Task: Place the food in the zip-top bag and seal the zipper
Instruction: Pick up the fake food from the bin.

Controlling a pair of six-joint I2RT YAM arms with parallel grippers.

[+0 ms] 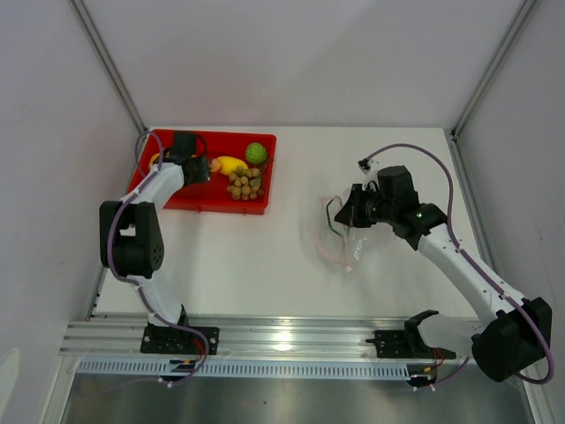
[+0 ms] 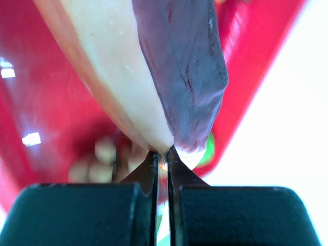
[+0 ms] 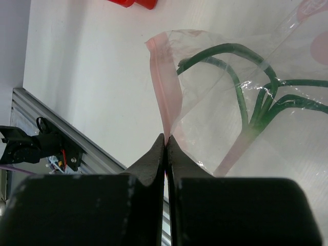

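Note:
My left gripper (image 1: 194, 168) is down in the red tray (image 1: 199, 201), shut on the thin tip of a cream-and-purple piece of food (image 2: 169, 72) that fills the left wrist view. In the tray lie a yellow fruit (image 1: 228, 164), a green lime (image 1: 256, 152) and a brown nut cluster (image 1: 245, 183). My right gripper (image 3: 165, 138) is shut on the pink zipper (image 3: 163, 82) of the clear zip-top bag (image 3: 287, 143). The bag hangs from it over the table right of centre, and a green-leaved vegetable (image 3: 256, 102) is inside.
The red tray stands at the back left, close to the left wall. White enclosure walls and metal corner posts ring the table. An aluminium rail (image 1: 291, 340) with both arm bases runs along the near edge.

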